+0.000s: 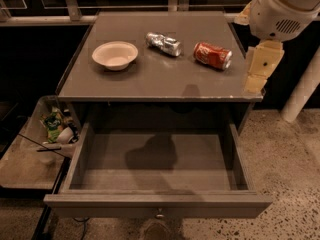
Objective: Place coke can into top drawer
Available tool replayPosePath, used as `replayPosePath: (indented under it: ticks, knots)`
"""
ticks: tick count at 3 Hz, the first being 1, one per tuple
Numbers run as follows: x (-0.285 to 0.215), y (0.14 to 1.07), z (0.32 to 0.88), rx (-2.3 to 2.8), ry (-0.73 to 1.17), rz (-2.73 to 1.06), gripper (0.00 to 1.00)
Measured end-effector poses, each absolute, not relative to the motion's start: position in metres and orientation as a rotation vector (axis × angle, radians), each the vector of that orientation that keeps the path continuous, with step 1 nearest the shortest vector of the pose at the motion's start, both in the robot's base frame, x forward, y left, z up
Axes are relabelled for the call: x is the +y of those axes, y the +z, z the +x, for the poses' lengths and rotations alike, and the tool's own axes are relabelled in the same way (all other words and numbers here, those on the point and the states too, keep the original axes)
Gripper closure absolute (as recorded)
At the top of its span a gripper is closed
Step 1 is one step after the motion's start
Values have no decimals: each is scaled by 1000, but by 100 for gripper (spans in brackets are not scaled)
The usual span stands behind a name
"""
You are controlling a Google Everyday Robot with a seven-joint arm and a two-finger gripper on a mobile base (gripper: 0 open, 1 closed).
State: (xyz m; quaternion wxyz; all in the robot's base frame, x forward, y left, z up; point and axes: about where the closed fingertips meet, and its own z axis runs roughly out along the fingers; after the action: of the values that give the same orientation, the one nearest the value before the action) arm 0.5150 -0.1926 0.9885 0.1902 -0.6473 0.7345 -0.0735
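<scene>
One coke can (212,55), one silver can (163,43), one bowl (115,55), one top drawer (157,204), one hand (256,81) right of the tabletop (150,81)

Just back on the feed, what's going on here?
The robot's cream end effector hovers at the right edge of the grey cabinet top. The red coke can lies on its side nearby, beside a crinkled silver can and a white bowl. The wide grey top drawer below is pulled open; the can is not yet in it.
</scene>
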Motion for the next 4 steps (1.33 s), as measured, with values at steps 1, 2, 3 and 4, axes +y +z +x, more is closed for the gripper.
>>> replayPosePath:
  ticks: [1, 2, 3, 4]
  knots:
    - [-197, 990, 551, 2041, -153, -1715, 0]
    - [-198, 986, 588, 2034, -92, -1618, 0]
    - [-203, 977, 619, 2055, -56, -1554, 0]
    - [-216, 962, 649, 2094, -41, -1458, 0]
